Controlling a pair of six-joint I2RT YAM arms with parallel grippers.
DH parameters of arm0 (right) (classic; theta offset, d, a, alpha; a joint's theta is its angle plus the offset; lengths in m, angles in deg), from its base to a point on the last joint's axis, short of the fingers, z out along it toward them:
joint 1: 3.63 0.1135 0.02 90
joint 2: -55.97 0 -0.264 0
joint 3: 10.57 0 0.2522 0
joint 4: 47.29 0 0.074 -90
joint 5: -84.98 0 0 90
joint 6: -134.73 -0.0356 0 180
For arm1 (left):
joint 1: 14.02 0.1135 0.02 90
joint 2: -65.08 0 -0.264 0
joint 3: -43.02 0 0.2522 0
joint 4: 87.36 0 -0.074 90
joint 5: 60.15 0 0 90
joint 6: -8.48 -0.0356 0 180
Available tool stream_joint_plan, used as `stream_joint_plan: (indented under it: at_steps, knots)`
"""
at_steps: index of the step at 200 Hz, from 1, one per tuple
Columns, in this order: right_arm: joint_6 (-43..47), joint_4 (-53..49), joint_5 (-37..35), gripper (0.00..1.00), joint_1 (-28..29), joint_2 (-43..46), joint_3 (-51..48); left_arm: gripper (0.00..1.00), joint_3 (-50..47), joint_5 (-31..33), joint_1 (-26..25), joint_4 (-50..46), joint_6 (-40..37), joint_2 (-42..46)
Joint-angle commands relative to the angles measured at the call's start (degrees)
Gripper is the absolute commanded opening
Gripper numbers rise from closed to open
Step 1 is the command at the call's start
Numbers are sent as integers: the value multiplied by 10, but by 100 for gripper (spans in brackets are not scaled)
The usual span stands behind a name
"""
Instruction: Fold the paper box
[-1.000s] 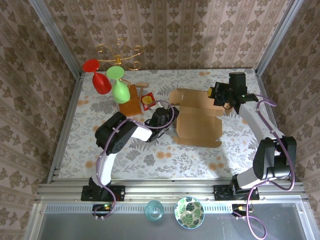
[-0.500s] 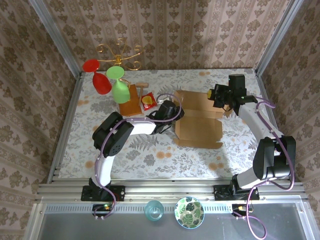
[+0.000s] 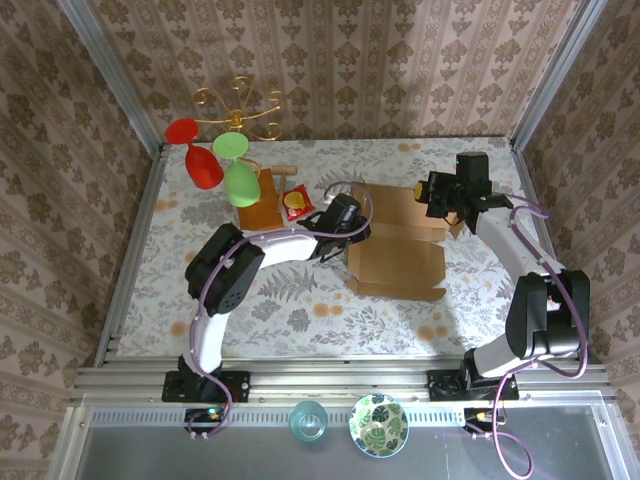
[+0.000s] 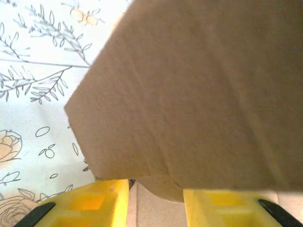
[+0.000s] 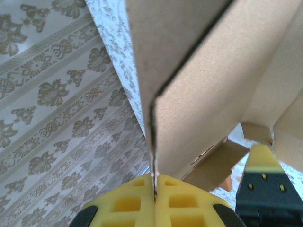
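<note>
The paper box [image 3: 398, 256] lies partly folded in the middle of the table, brown cardboard with its back panel raised. My left gripper [image 3: 350, 216] is at the box's left edge. In the left wrist view its yellow fingers [image 4: 102, 201] stand apart, and a cardboard flap [image 4: 189, 85] leans just in front of and over them, with nothing pinched. My right gripper [image 3: 441, 194] is at the box's far right corner. Its yellow pads [image 5: 128, 203] are shut on the thin edge of an upright cardboard panel [image 5: 203, 94].
A wooden block stand [image 3: 262, 205] with a red glass [image 3: 200, 160] and a green glass [image 3: 240, 180] sits at the far left, near a gold wire holder [image 3: 238, 103]. A small red and yellow item [image 3: 296, 203] lies beside the left arm. A bowl [image 3: 378, 424] and a blue cup [image 3: 308, 421] rest on the near ledge.
My left gripper has moved slightly to the right at the box's left edge, and the left flap has come up. The right gripper has kept its hold and barely moved.
</note>
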Motion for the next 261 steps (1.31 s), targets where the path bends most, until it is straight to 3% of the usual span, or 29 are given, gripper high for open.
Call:
stream_joint_plan:
  at_steps: [1,39,79,105,164,198,261]
  knots:
    - [36,56,19,0,-3,-28,-4,42,-2,-24,-3,-8,-37,91]
    - [106,51,23,0,-5,-43,18,46,-68,-25,5,-44,-37,210]
    - [145,48,56,0,-19,-58,13,28,-138,-53,75,-62,-51,278]
    - [162,52,67,0,-22,-62,13,21,-152,-77,95,-28,-94,250]
    - [186,52,113,0,-36,-83,25,22,-174,-127,98,197,-204,121]
    - [208,50,131,0,-44,-94,34,23,-137,-155,102,209,-281,66]
    - [239,65,169,0,-47,-120,56,26,-115,-212,107,231,-333,23]
